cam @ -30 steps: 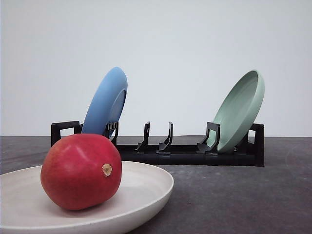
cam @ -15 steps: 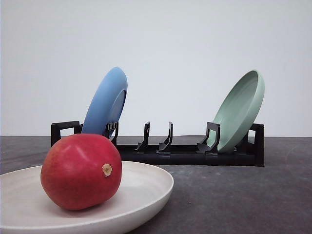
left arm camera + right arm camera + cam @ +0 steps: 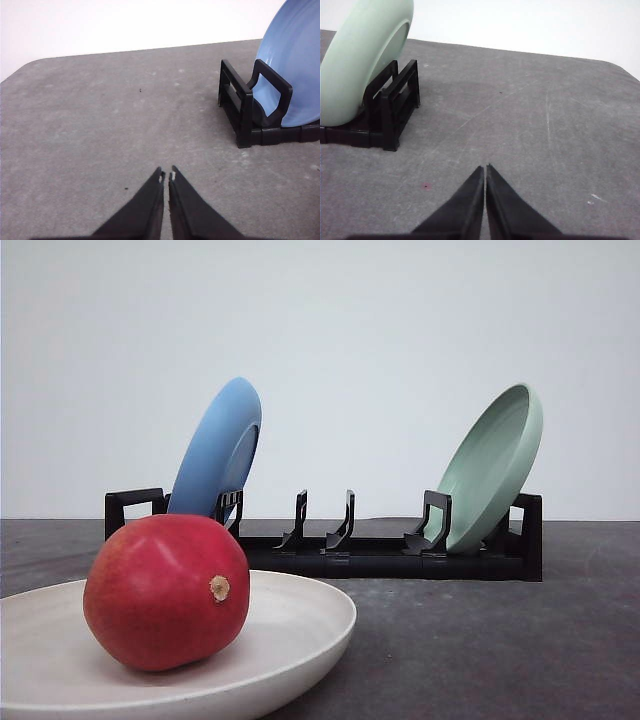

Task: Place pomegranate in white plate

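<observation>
1. Pomegranate [image 3: 166,592] sits nearest you in the front view, resting inside the white plate [image 3: 300,640] at the lower left, with its tan stem nub turned toward the camera and slightly to the right.
2. You can see that the fruit touches the plate's inner surface, left of the plate's middle, and the raised rim curves around it on the right.
3. No fingers touch the fruit or the plate in the front view, so you cannot place either gripper relative to the fruit from that camera.
4. Look at the left wrist view: the left gripper [image 3: 166,176] hangs over bare grey table [image 3: 100,125], its two dark fingers pressed together with only a hairline slit between the tips, holding nothing.
5. Just past those fingers on that view you find the end of the black dish rack [image 3: 245,115] with the blue plate [image 3: 295,65] standing in it.
6. Check the right wrist view: the right gripper [image 3: 485,169] is likewise closed, tips meeting, empty, above the table.
7. Beyond it stands the rack's other end, carrying the pale green plate [image 3: 360,60].
8. Farthest back in the front view, the rack stretches across the table behind the white plate, the blue plate leaning at its left end, the green one at its right, and empty slots between them.
</observation>
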You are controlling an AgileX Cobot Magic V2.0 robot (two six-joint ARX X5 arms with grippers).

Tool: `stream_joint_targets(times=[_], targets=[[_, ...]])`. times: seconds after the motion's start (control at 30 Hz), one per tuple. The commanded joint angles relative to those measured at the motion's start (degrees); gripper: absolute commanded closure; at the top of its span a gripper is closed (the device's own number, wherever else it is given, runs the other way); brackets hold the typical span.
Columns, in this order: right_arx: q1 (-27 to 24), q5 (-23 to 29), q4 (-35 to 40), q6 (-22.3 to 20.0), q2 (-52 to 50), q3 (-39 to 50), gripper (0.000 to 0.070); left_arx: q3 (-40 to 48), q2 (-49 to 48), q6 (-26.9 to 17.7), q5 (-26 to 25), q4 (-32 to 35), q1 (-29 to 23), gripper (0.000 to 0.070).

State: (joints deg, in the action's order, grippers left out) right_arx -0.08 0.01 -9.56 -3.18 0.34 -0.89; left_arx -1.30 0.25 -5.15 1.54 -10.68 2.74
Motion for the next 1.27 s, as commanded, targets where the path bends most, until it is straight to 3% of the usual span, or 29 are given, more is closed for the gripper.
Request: stream_joint_targets(times=[0.0, 1.23], targets=[[-0.11, -0.02, 0.7, 0.17, -0.13, 0.24, 0.07, 0.61, -0.11, -0.59, -0.04, -0.04, -0.11, 0.07], [-0.11, -0.02, 0.7, 0.17, -0.13, 0.24, 0.07, 0.61, -0.11, -0.59, -0.04, -0.04, -0.11, 0.07]])
